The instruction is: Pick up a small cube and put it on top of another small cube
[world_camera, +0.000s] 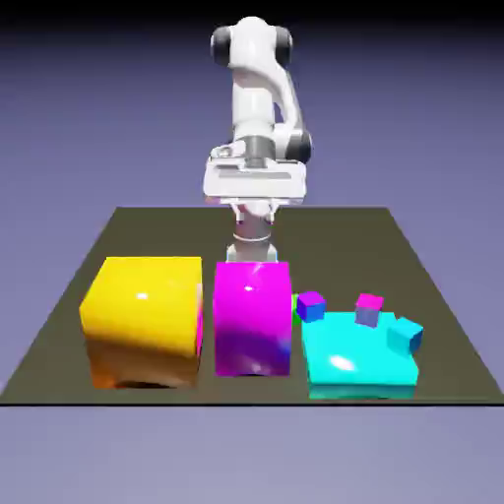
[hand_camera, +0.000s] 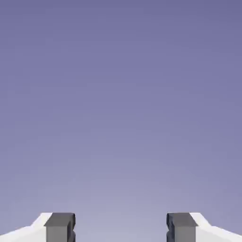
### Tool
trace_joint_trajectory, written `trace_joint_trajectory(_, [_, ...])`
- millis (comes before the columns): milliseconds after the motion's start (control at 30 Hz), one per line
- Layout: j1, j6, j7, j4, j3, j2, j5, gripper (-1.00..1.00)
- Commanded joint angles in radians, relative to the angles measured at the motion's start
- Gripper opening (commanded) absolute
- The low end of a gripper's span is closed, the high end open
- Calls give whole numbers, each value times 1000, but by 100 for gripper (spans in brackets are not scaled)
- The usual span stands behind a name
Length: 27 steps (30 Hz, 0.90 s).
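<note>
Picture the tabletop [world_camera: 177, 234] as a clock face in the exterior view, twelve at its far edge. Starting from the left, there's the big yellow block [world_camera: 145, 320], sitting toward eight o'clock, glossy and broad. Next along comes the tall magenta block [world_camera: 253, 320], just on the six o'clock side of the middle. Up beyond it, at twelve, stands the white robot arm [world_camera: 254, 89], its hand raised above the tabletop. And the end effector [hand_camera: 121, 228]? Fingers well apart, with only the blue-violet backdrop [hand_camera: 121, 104] showing between them. Now, look closely: a sliver of the tiny green cube [world_camera: 295, 310] peeks out at the magenta block's three o'clock side, mostly hidden. Right beside it in this view is the small blue-purple cube [world_camera: 311, 306]. Further right, toward four o'clock, lies the big cyan block [world_camera: 357, 352], low and shiny. The small pink cube [world_camera: 369, 309] shows at its twelve-to-one edge, and the small cyan cube [world_camera: 405, 336] overlaps its two-to-three o'clock side; whether either touches it, I can't tell.
</note>
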Motion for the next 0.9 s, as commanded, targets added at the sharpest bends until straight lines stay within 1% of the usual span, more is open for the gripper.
trace_joint_trajectory(0, [15,-44,3,5,22,25,-35,0])
trace_joint_trajectory(500, [237,-696,43,81,353,401,-562,0])
trace_joint_trajectory(700, [349,-957,46,101,471,601,-791,0])
trace_joint_trajectory(867, [443,-1104,28,97,516,782,-945,0])
